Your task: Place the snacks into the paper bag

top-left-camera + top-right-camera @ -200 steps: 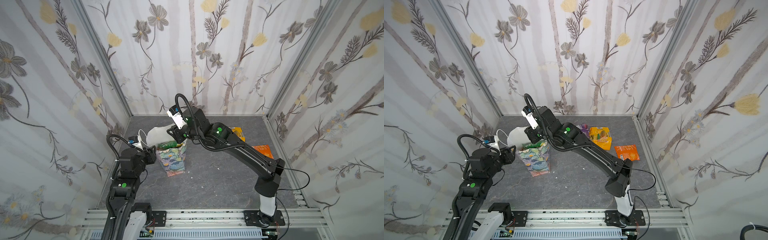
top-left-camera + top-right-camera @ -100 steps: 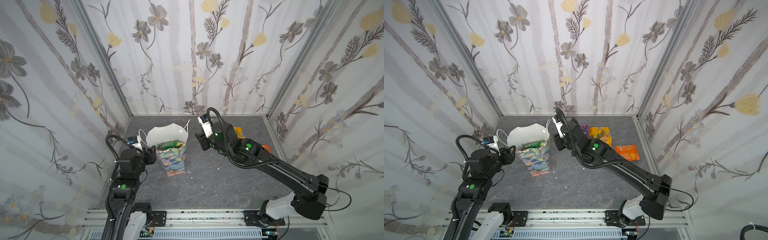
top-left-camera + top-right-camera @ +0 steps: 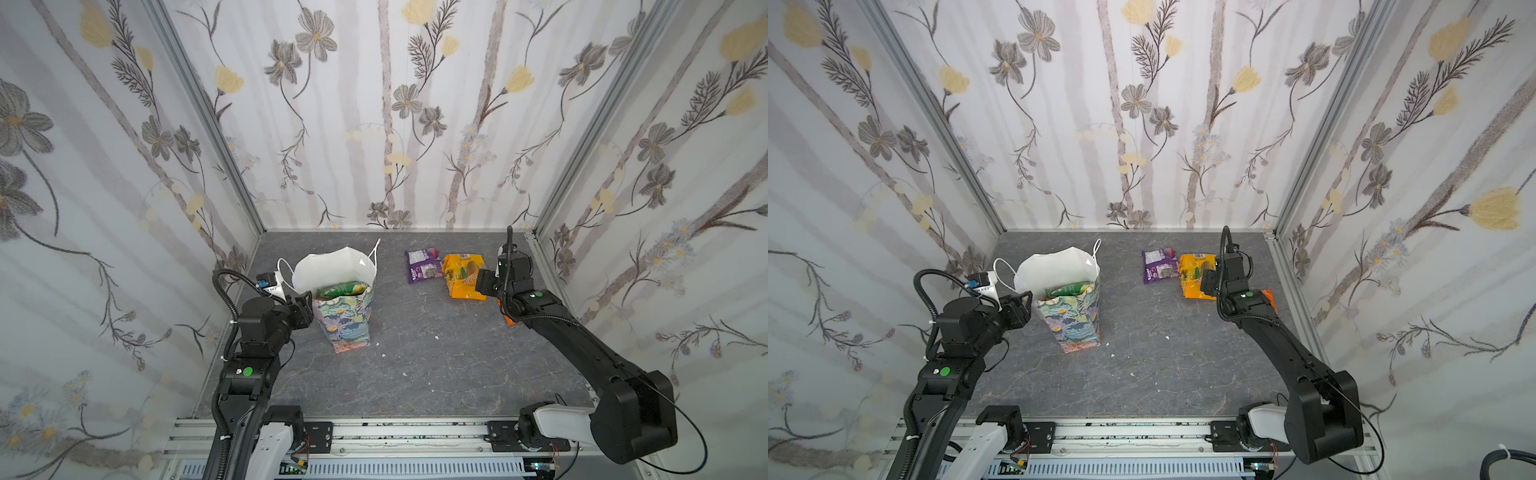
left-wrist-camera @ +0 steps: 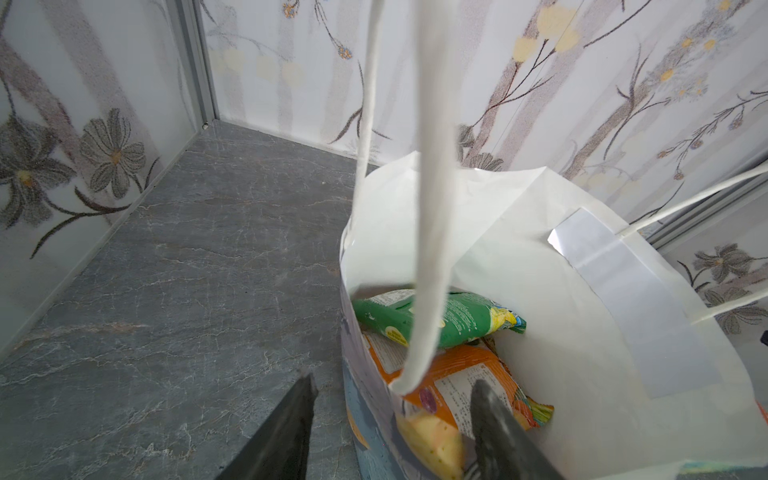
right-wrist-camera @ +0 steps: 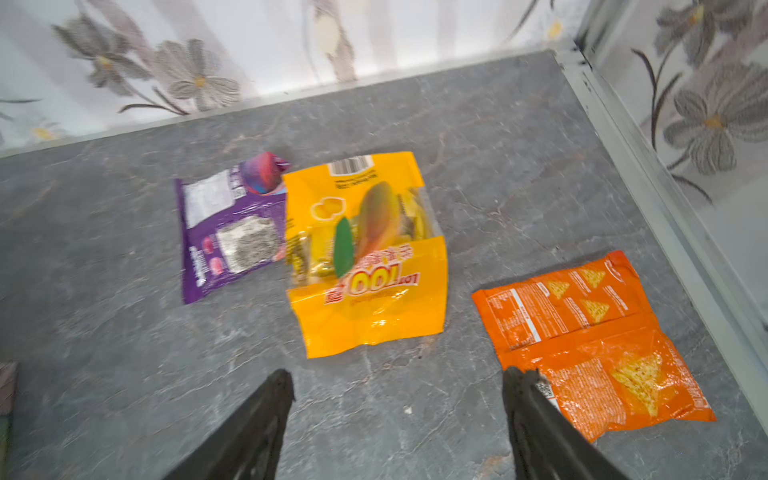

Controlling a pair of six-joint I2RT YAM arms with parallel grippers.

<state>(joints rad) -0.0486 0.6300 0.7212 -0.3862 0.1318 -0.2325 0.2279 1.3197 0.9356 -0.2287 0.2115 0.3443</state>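
Observation:
The floral paper bag (image 3: 345, 320) (image 3: 1075, 320) stands upright at the left, its white inside (image 4: 540, 257) showing. In it lie a green snack packet (image 3: 343, 289) (image 4: 457, 318) and an orange one (image 4: 469, 374). My left gripper (image 3: 305, 299) (image 4: 392, 380) is open astride the bag's near wall, one finger outside and one inside. A purple packet (image 3: 424, 266) (image 5: 232, 237), a yellow packet (image 3: 463, 274) (image 5: 365, 257) and an orange packet (image 3: 1268, 297) (image 5: 594, 345) lie flat on the floor at the back right. My right gripper (image 3: 484, 282) (image 5: 402, 374) hangs open and empty over them.
A white cord handle (image 4: 432, 208) dangles close in front of the left wrist camera. Flowered walls close in the grey floor (image 3: 415, 365) on three sides. The orange packet lies close to the right wall's metal rail (image 5: 665, 199). A few white crumbs dot the floor.
My right arm has swung from over the bag's mouth to the packets at the back right, and its jaws have spread wide. The left gripper stays at the bag, jaws slightly wider.

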